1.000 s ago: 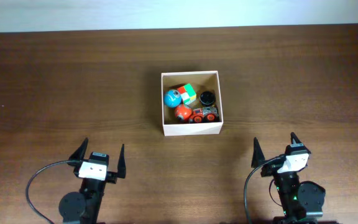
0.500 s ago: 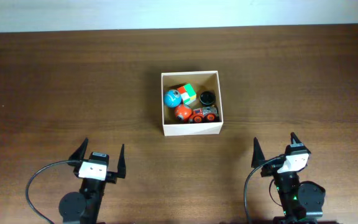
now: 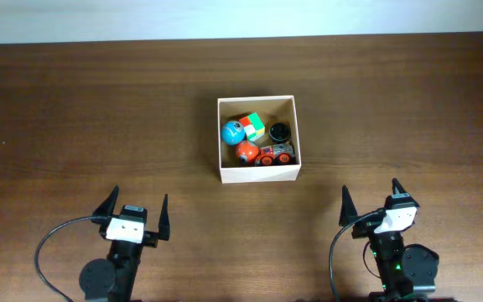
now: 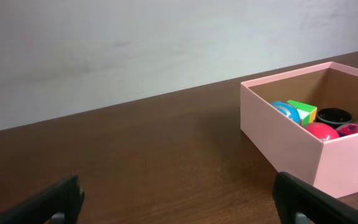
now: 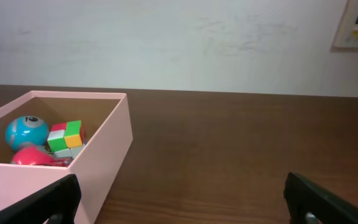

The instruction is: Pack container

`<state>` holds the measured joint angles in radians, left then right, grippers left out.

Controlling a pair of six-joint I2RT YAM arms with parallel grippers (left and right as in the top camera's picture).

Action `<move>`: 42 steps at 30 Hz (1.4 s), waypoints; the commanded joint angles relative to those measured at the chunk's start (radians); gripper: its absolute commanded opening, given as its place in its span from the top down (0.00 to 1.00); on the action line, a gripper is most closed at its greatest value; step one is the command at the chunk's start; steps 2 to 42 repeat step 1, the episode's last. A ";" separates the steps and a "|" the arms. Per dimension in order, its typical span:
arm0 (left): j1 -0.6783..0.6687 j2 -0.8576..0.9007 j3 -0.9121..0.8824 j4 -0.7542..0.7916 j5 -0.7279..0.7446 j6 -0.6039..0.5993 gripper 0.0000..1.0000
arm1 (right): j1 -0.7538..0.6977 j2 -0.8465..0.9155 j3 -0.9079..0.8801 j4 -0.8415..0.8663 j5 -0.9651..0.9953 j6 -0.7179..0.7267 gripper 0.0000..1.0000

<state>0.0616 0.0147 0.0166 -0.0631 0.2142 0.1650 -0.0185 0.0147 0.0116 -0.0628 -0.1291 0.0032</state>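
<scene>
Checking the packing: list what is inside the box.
Inside the container: blue ball, multicolored cube, black round piece, orange ball, red toy car. Anything beneath them is covered.

One each: container (image 3: pixel 258 174), blue ball (image 3: pixel 233 131), orange ball (image 3: pixel 246 152), colour cube (image 3: pixel 254 126), black disc (image 3: pixel 280 131), toy car (image 3: pixel 277 154).

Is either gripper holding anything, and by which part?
Nothing is held. The left gripper and right gripper are both open and empty.
</scene>
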 commanded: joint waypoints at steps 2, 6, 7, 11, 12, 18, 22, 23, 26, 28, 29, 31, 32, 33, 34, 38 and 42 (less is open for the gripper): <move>0.004 -0.008 -0.008 0.002 0.018 0.009 0.01 | 0.007 -0.008 -0.006 -0.005 0.009 0.000 0.01; 0.004 -0.008 -0.008 0.002 0.018 0.009 0.01 | 0.007 -0.008 -0.006 -0.005 0.009 0.000 0.01; 0.004 -0.008 -0.008 0.002 0.018 0.009 0.01 | 0.007 -0.008 -0.006 -0.005 0.009 0.000 0.01; 0.004 -0.008 -0.008 0.002 0.018 0.009 0.01 | 0.007 -0.008 -0.006 -0.005 0.009 0.000 0.01; 0.004 -0.008 -0.008 0.002 0.018 0.009 0.01 | 0.007 -0.008 -0.006 -0.005 0.009 0.000 0.01; 0.004 -0.008 -0.008 0.002 0.018 0.009 0.01 | 0.007 -0.008 -0.006 -0.005 0.009 0.000 0.01; 0.004 -0.008 -0.008 0.002 0.018 0.009 0.01 | 0.007 -0.008 -0.006 -0.005 0.009 0.000 0.01; 0.004 -0.008 -0.008 0.002 0.018 0.009 0.01 | 0.007 -0.008 -0.006 -0.005 0.009 0.000 0.01; 0.004 -0.008 -0.008 0.002 0.018 0.009 0.01 | 0.007 -0.008 -0.006 -0.005 0.009 0.000 0.01; 0.004 -0.008 -0.008 0.002 0.018 0.009 0.01 | 0.007 -0.008 -0.006 -0.005 0.009 0.000 0.01; 0.004 -0.008 -0.008 0.002 0.018 0.009 0.01 | 0.007 -0.008 -0.006 -0.005 0.009 0.000 0.01; 0.004 -0.008 -0.008 0.002 0.018 0.009 0.01 | 0.007 -0.008 -0.006 -0.005 0.009 0.000 0.01; 0.004 -0.008 -0.008 0.002 0.018 0.009 0.01 | 0.007 -0.008 -0.006 -0.005 0.009 0.000 0.01; 0.004 -0.008 -0.008 0.002 0.018 0.009 0.01 | 0.007 -0.008 -0.006 -0.005 0.009 0.000 0.01; 0.004 -0.008 -0.008 0.002 0.018 0.009 0.01 | 0.007 -0.008 -0.006 -0.005 0.009 0.000 0.01; 0.004 -0.008 -0.008 0.002 0.018 0.009 0.01 | 0.007 -0.008 -0.006 -0.005 0.009 0.000 0.01; 0.004 -0.008 -0.008 0.002 0.018 0.009 0.01 | 0.007 -0.008 -0.006 -0.005 0.009 0.000 0.01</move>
